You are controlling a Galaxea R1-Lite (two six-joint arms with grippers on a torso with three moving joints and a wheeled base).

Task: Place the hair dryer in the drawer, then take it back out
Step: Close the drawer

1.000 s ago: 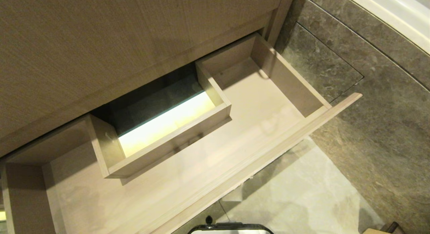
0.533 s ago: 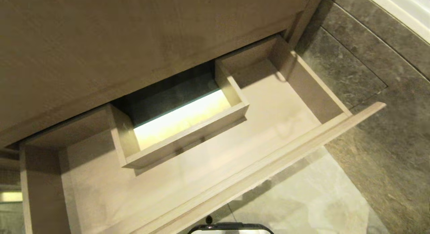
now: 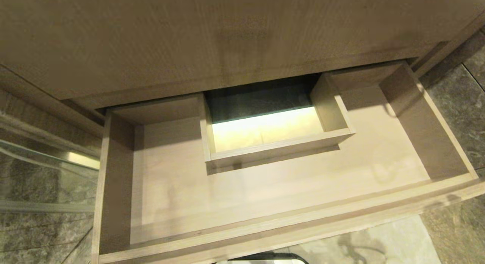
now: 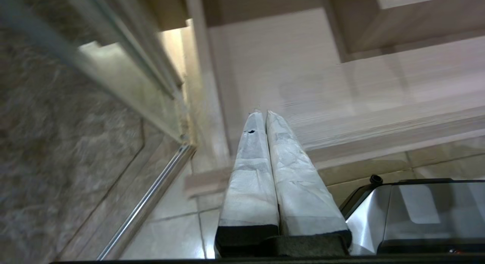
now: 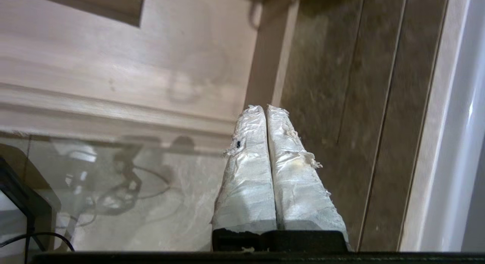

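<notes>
The light-wood drawer (image 3: 265, 226) stands pulled out below the cabinet front, and nothing lies on its floor. A boxed rectangular cutout (image 3: 265, 154) sits at its back middle. The hair dryer is out of view. Neither gripper shows in the head view. My left gripper (image 4: 264, 113) is shut with nothing in it, in front of the drawer's (image 4: 379, 124) left corner. My right gripper (image 5: 264, 108) is shut and empty too, in front of the drawer's (image 5: 113, 105) right end.
A taller wood cabinet panel (image 3: 227, 40) rises above the drawer. A glass panel with a metal rail (image 3: 45, 158) is on the left, dark stone wall tiles (image 3: 462, 124) on the right. My base's top edge (image 3: 261, 259) shows below over pale floor tiles.
The whole head view has swung: the drawer, slanted a second ago, now lies almost square across the picture, so the camera turned. Nothing in the drawer moved.
</notes>
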